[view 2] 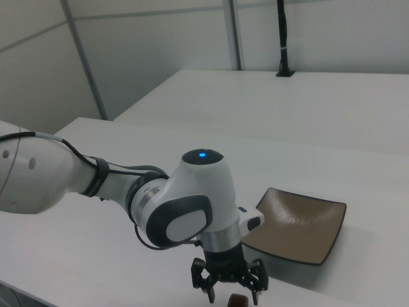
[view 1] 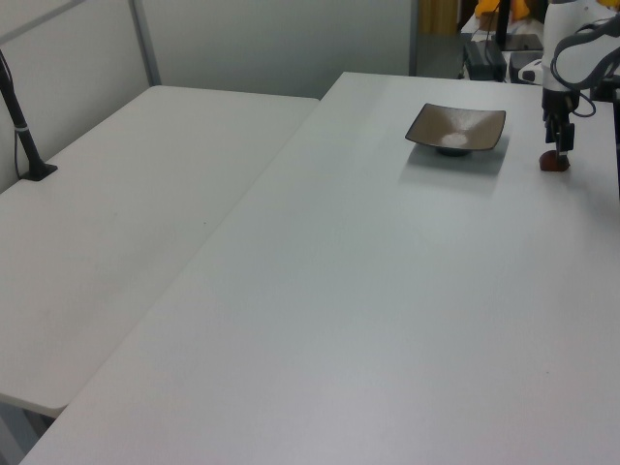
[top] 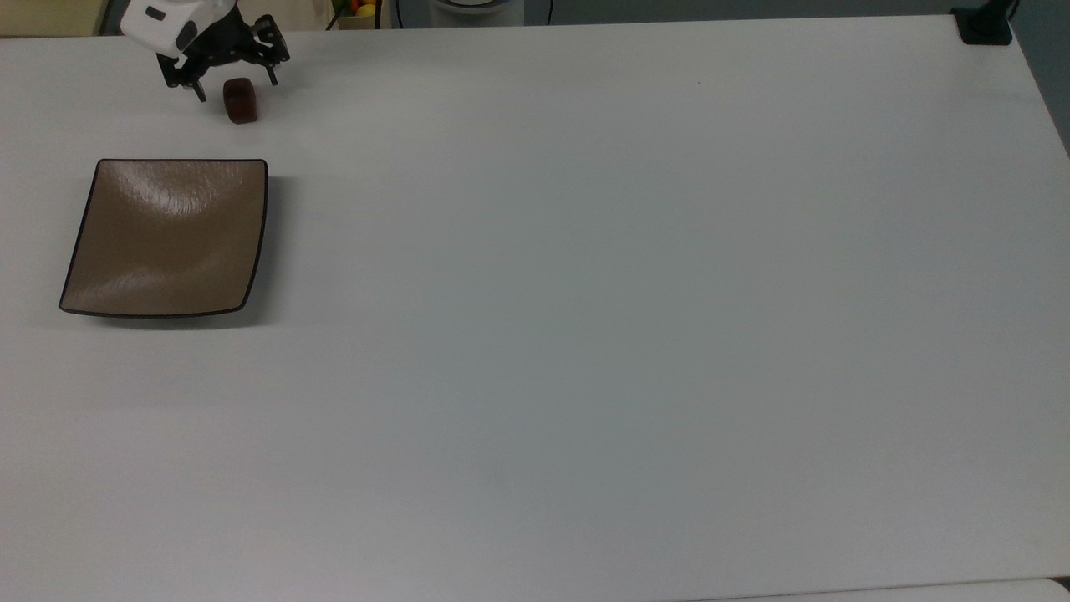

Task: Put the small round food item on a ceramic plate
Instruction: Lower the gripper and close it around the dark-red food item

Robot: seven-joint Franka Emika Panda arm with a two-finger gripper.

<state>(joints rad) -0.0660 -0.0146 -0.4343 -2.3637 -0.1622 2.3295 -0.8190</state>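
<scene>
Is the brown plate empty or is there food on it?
Empty. The ceramic plate shows only bare glaze; the small round food item sits on the table beside it.

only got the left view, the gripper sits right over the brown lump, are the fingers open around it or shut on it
observer: open. In the top view the gripper has one finger on either side of the small round food item, with a gap on each side.
operator: that pale blob on the plate, is something on it
observer: no. The top view shows the ceramic plate holding nothing, just a glossy sheen.
</scene>
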